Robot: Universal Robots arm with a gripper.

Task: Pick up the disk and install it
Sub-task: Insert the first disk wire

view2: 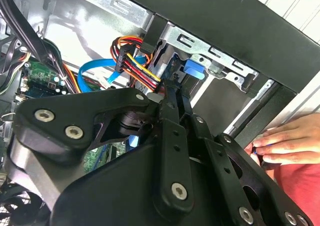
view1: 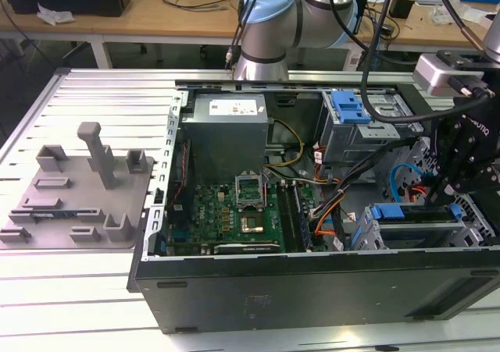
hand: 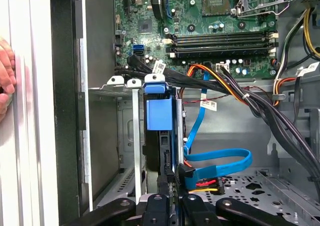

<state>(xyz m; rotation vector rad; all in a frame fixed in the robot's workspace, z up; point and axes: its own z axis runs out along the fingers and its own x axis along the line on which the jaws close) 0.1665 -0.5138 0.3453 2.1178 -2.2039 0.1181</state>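
A slatted metal table [view1: 94, 102] carries a computer case [view1: 312, 289] (open) and grey fixture [view1: 78, 188].

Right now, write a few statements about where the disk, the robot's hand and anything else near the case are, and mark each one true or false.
1. The disk stands on edge in the drive cage inside the case. True.
2. The robot's hand is over the grey fixture. False: it is at the drive cage, at the exterior view's right.
3. The case is open, with the motherboard exposed. True.
4. Nobody is near the case. False: a person's hand is beside the case's outer wall.
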